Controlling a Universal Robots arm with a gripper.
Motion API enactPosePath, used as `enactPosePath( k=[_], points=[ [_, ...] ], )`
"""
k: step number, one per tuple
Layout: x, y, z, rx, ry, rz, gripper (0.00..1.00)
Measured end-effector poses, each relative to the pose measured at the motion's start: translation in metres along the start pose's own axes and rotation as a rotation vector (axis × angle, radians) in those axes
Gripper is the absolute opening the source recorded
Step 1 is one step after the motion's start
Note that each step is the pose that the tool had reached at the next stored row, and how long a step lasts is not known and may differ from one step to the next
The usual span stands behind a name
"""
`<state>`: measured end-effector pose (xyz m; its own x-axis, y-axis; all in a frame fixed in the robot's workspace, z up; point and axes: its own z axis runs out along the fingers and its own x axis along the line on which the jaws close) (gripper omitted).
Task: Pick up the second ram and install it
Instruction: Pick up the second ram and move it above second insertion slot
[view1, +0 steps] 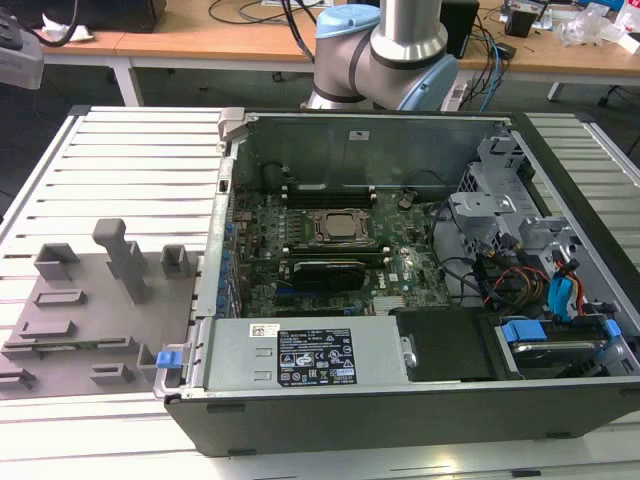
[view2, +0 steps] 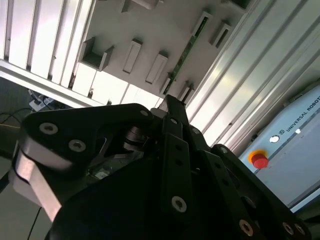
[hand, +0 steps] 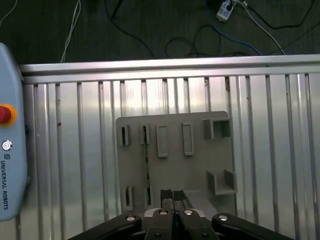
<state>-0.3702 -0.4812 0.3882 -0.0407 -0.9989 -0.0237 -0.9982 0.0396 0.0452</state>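
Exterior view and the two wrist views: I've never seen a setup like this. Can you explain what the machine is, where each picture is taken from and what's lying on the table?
The machine is a robot arm. The exterior view is taken from a camera off the arm. It shows the arm's lower part behind an open computer case on a ribbed metal table. At the exterior view's left lies a grey plastic holder with slots. Both wrist views come from cameras riding on the arm, looking at that holder. The black gripper hangs above it, fingers together, holding nothing. A thin green memory stick sits in one long slot of the holder, not yet picked up.
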Motion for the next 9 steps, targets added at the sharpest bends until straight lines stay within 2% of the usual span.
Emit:
enactPosePath(
  k=[4, 9],
  points=[
    [0.0000, 0.0000, 0.0000, -0.0011, 0.0021, -0.047, 0.11],
    [0.0000, 0.0000, 0.0000, -0.0011, 0.0023, -0.051, 0.11]
  ],
)
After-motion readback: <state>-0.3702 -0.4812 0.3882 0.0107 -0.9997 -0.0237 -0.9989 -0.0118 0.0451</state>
